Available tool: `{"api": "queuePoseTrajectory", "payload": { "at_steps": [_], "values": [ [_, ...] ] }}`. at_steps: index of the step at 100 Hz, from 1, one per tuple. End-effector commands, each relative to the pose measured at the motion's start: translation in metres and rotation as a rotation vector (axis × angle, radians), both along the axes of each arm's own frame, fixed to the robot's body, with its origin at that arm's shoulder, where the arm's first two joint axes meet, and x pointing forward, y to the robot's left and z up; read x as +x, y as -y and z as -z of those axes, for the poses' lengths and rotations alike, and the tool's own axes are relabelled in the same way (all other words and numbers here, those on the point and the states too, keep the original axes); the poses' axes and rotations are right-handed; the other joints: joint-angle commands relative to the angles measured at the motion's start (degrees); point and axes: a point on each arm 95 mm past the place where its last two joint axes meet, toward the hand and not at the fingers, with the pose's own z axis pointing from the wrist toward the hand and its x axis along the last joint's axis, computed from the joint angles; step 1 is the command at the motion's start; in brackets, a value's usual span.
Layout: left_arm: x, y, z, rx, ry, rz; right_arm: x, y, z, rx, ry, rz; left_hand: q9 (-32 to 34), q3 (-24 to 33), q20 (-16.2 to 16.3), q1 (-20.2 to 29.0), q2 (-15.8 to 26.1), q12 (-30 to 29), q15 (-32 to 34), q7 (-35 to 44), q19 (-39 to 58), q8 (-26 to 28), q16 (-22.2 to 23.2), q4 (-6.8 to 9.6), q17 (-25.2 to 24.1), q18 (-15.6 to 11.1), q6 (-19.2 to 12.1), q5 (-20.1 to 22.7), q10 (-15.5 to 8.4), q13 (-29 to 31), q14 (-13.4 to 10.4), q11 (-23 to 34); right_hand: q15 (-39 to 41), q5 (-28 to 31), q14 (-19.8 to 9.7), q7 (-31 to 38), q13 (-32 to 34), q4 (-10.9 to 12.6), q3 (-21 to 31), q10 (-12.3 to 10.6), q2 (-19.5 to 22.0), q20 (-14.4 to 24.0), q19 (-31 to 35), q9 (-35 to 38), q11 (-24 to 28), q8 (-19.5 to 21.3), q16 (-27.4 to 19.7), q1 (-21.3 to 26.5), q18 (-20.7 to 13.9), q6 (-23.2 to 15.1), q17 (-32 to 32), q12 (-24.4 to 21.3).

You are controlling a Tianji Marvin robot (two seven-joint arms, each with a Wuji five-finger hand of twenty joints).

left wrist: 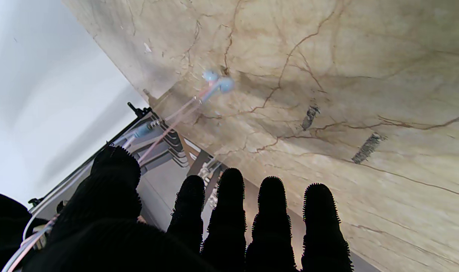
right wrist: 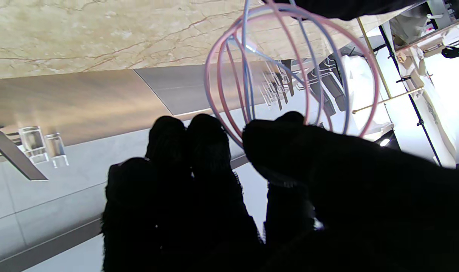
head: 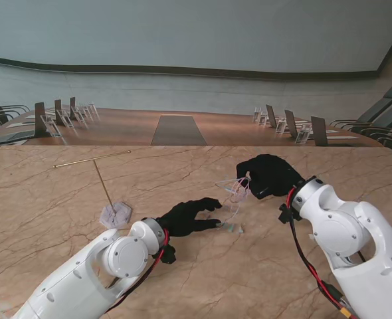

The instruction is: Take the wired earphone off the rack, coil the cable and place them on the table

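Earphone cable [right wrist: 289, 68] coiled in right hand [head: 270, 175]

Up top, the stand camera looks down from above the shoulders across the marble table [head: 63, 199], arms entering at five and seven o'clock. The left wrist camera peers close along its black fingers [left wrist: 229, 211] at the tabletop, inverted. The right wrist camera sits tight behind its own fingers [right wrist: 199, 151], and both wrist views share the pink-and-blue cable [right wrist: 229, 75] with the stand view.
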Motion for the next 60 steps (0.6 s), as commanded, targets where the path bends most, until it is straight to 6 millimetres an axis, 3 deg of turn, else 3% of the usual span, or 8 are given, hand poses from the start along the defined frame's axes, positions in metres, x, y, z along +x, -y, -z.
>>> {"api": "queuePoseTrajectory", "payload": {
  "at_steps": [1,60],
  "values": [
    [-0.004,-0.003,0.002,0.010,0.001,-0.008,-0.002,0.002,0.009,-0.015,-0.028,0.014,-1.4,1.1,-0.4,-1.7,-0.3,-0.8,-1.1,-1.7,-0.8,-0.6,-0.8,1.72,-0.7,-1.8,-0.1,-1.7,-0.7,-1.2,-1.9,-1.1,3.5,0.9,5.6,2.8,0.6,-0.1,2.0,5.7,-1.6,0.1,1.1,-0.3,0.6,2.1,1.0,0.0,-3.9,0.9,0.2,0.7],
    [-0.008,-0.019,0.007,0.019,0.024,-0.063,-0.027,0.025,0.049,-0.141,-0.181,0.111,0.3,-0.5,0.7,-1.3,1.7,-1.3,-0.3,-1.2,-0.9,-1.1,-0.3,1.46,0.0,-1.1,-0.3,-0.5,-0.3,0.2,-1.3,-0.7,4.8,2.5,7.2,3.2,3.2,0.5,4.9,7.0,-4.4,0.6,2.2,2.3,1.2,0.8,0.4,-0.6,-1.7,2.3,2.8,0.6]
  ]
}}
